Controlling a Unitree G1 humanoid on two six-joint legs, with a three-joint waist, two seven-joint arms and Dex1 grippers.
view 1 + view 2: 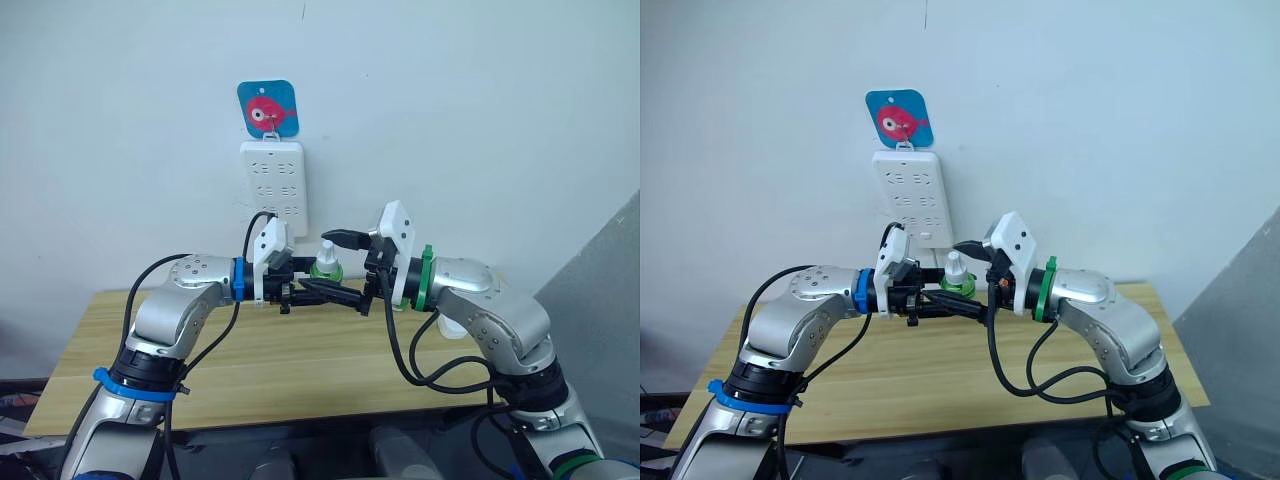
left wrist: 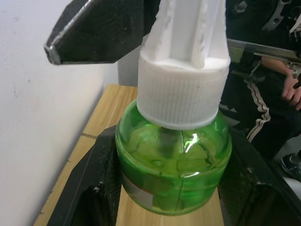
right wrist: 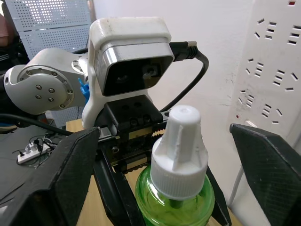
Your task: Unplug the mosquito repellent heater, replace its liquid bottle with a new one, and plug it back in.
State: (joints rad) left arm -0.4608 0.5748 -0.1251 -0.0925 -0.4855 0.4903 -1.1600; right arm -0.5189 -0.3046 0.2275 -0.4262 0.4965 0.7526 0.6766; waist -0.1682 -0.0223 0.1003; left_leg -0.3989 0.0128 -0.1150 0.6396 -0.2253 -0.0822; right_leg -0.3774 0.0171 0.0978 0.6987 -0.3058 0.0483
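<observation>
The green liquid bottle [image 2: 173, 160] is clamped upright in the left gripper [image 1: 300, 290], just below the power strip [image 1: 273, 185]. The right gripper [image 3: 155, 155] is spread apart around its white cap [image 3: 180, 150], apparently so the cap can be unscrewed.

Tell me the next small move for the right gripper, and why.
Probably close the right gripper on the white cap and twist it off. The left gripper already clamps the green bottle by its body, and the right fingers stand open either side of the cap.

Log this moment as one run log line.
left gripper: shut on green bottle | right gripper: open around white cap | power strip: on wall
</observation>
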